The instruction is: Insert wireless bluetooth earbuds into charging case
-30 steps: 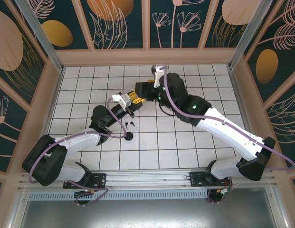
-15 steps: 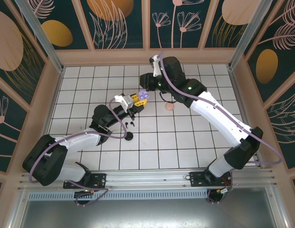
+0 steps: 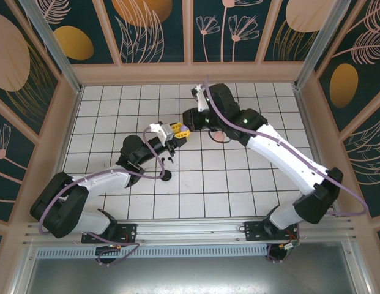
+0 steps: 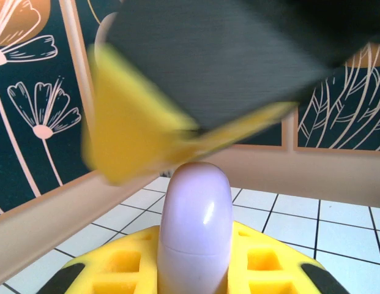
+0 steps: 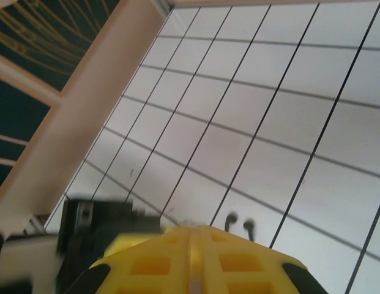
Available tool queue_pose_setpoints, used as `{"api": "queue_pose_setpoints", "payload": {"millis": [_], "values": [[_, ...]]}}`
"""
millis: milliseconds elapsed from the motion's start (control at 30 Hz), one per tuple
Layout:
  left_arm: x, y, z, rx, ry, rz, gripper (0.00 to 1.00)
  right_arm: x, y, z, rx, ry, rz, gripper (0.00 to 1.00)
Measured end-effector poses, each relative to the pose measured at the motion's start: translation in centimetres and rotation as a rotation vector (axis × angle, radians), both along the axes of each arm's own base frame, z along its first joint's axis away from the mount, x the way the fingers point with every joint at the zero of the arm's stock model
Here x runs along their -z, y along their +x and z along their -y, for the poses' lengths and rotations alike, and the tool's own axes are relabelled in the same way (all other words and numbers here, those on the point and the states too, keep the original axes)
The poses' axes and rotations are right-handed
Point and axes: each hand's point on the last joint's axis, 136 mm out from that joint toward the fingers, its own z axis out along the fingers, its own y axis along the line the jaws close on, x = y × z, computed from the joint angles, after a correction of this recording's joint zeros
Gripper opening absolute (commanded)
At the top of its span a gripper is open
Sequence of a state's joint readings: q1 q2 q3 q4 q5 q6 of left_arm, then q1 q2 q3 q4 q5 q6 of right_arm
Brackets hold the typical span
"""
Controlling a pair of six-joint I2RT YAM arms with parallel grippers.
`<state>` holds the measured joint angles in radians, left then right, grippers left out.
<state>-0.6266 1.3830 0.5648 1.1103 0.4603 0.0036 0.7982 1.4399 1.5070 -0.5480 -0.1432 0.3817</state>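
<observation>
Lilac case (image 4: 196, 226) clamped in left gripper (image 4: 196, 269); right gripper (image 5: 191, 252), jaws together, just above it

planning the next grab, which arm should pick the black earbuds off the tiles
Probably right. The left gripper is shut on the lilac case. The right gripper has closed fingers with nothing seen between them, and the black earbuds lie beyond.

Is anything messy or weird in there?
Two tiny black earbuds lie loose on the white tiles, not in any case, close to a round black case. Nothing looks broken or spilled.
</observation>
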Motion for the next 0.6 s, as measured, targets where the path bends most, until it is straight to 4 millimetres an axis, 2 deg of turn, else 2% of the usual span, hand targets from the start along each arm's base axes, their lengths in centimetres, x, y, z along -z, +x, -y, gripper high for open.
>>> {"api": "queue_pose_setpoints", "payload": {"millis": [67, 133, 233, 333, 433, 600], "values": [[0.0, -0.1, 0.2, 0.006, -0.004, -0.004, 0.00, -0.3, -0.7, 1.0, 0.023, 0.011, 0.006, 0.17], [0.1, 0.3, 0.1, -0.009, -0.014, -0.013, 0.00, -0.4, -0.7, 3.0, 0.086, 0.022, 0.007, 0.22], [0.8, 1.0, 0.0, -0.028, -0.020, -0.055, 0.00, -0.2, 0.8, 7.6, 0.251, 0.051, 0.023, 0.32], [1.7, 2.2, 0.6, -0.043, -0.013, -0.130, 0.00, 0.9, 1.7, 11.9, 0.398, 0.064, 0.037, 0.40], [2.7, 4.3, 1.7, -0.059, -0.002, -0.246, 0.00, 2.9, 1.7, 14.1, 0.481, 0.051, 0.030, 0.46], [5.7, 8.1, 4.2, -0.073, -0.004, -0.503, 0.00, 7.8, 1.4, 15.9, 0.547, -0.020, -0.018, 0.53]]}}
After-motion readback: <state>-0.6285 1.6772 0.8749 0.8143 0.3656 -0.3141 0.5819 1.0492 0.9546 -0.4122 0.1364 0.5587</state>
